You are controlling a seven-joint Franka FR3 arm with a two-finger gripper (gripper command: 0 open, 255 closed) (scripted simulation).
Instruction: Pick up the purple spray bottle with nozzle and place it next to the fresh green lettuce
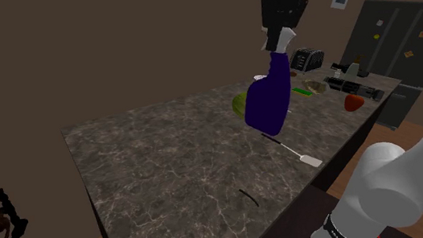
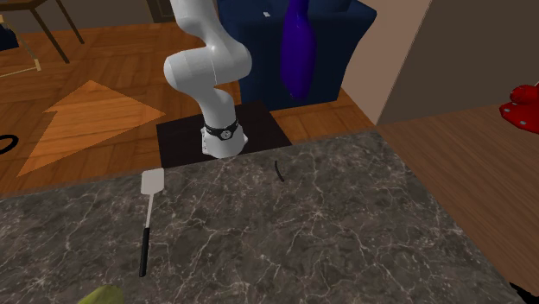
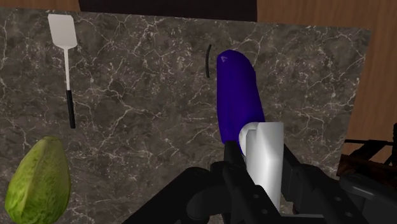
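The purple spray bottle point(image 1: 268, 100) hangs in the air above the marble table point(image 1: 158, 168), tilted, with its body down. My gripper point(image 1: 278, 41) is shut on its white nozzle point(image 3: 262, 156); the fingers clasp the nozzle from both sides in the wrist view, and in the shoulder view the gripper point(image 3: 262, 172) sits above the bottle's body point(image 3: 236, 95). The green lettuce point(image 1: 240, 103) lies on the table just behind the bottle in the shoulder view. Seen from the wrist, the lettuce point(image 3: 38, 181) lies well to the side of the bottle. In the second exterior view the bottle point(image 2: 298, 47) hangs before a blue sofa.
A white-headed spatula point(image 1: 294, 152) with a black handle lies on the table below the bottle. A thin dark curved strip point(image 1: 248, 195) lies near the table's near edge. A toaster point(image 1: 307, 59), a red item point(image 1: 354, 101) and small objects crowd the far counter beside a fridge point(image 1: 404, 45).
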